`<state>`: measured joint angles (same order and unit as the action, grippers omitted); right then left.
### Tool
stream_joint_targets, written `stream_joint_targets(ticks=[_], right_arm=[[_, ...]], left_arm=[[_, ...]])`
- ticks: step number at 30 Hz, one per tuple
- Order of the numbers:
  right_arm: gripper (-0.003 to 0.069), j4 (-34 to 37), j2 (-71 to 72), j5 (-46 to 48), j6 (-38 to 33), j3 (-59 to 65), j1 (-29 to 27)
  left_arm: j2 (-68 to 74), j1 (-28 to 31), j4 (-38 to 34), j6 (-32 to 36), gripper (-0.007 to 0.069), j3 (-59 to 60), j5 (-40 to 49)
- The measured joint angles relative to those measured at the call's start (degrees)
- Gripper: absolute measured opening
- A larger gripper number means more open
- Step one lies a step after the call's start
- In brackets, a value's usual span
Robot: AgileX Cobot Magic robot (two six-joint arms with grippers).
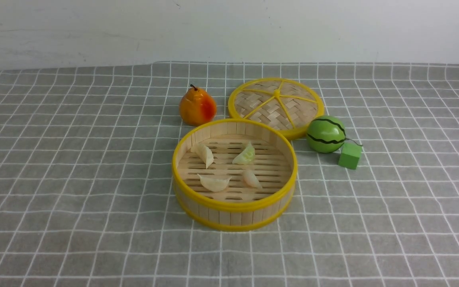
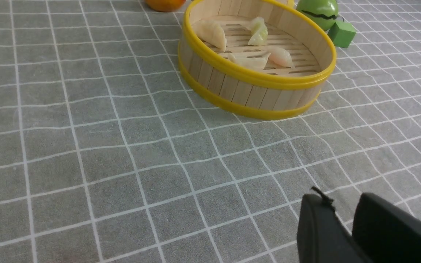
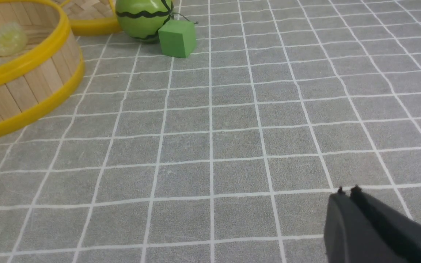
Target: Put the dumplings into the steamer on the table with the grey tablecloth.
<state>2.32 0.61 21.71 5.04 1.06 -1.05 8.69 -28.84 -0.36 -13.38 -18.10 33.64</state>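
Observation:
The steamer [image 1: 233, 208], a round bamboo basket with yellow rims, stands mid-table on the grey tablecloth [image 1: 74, 179]. Several dumplings lie on its slatted floor: off-white ones [image 1: 205, 154] [image 1: 214, 183] [image 1: 251, 178] and a pale green one [image 1: 245, 154]. In the left wrist view the steamer [image 2: 254, 78] is well ahead of my left gripper [image 2: 342, 201], whose black fingers stand slightly apart over bare cloth with nothing between them. My right gripper [image 3: 348, 191] is shut and empty above the cloth, with the steamer [image 3: 24, 65] far off to one side. Neither arm shows in the front view.
Behind the steamer stand an orange pear [image 1: 197, 106] and the flat woven lid [image 1: 276, 104] with its yellow rim. To the steamer's right sit a toy watermelon [image 1: 326, 134] and a green cube [image 1: 350, 155]. A white wall closes the back of the table.

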Motion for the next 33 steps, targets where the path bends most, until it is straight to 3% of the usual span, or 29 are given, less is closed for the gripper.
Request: stream_joint_targets(ticks=[11, 14, 19, 22, 27, 33], right_arm=[[0.0018, 0.00, 0.00, 0.00, 0.00, 0.00, 0.00], [0.0020, 0.00, 0.00, 0.00, 0.00, 0.00, 0.00], [0.0026, 0.00, 0.00, 0.00, 0.05, 0.00, 0.00], [0.0031, 0.00, 0.00, 0.00, 0.05, 0.00, 0.00], [0.0036, 0.00, 0.00, 0.00, 0.05, 0.00, 0.00], [0.0041, 0.00, 0.00, 0.00, 0.05, 0.00, 0.00]], left_arm=[[0.00, 0.16, 0.36, 0.00, 0.0154, 0.00, -0.35], [-0.07, 2.40, 0.84, 0.00, 0.0143, 0.80, -4.45], [-3.67, 12.85, 0.90, 0.00, 0.0004, 7.07, -20.79], [-6.90, 19.86, 0.80, 0.00, -0.0014, 12.98, -26.47], [-9.24, 28.05, 0.36, -0.05, -0.0014, 18.99, -26.40], [-9.24, 29.72, -0.01, -0.05, -0.0014, 19.73, -17.58]])
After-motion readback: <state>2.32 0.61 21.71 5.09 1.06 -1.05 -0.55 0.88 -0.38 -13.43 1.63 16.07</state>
